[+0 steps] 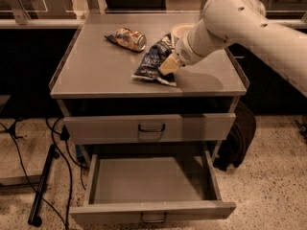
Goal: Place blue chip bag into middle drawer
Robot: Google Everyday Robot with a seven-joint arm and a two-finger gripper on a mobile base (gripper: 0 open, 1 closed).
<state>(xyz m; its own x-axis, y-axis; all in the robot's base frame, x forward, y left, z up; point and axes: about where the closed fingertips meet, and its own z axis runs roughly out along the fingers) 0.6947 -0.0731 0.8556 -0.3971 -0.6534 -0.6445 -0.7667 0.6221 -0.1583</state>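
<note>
The blue chip bag (152,61) is on the grey cabinet top (96,75), right of centre. Its far end is tilted up and its near end rests on the top. My gripper (169,65) comes in from the right on the white arm (240,23) and is closing on the bag's right edge. The middle drawer (148,181) is pulled open below, with a bare grey floor, low side walls and a small loop handle at its front.
A gold-brown shiny drink can (127,38) lies at the back left of the top. A white bowl (181,31) sits behind my gripper, partly hidden. A shut drawer (151,127) with a dark loop handle is above the open one. Black cables (53,176) lie on the floor to the left.
</note>
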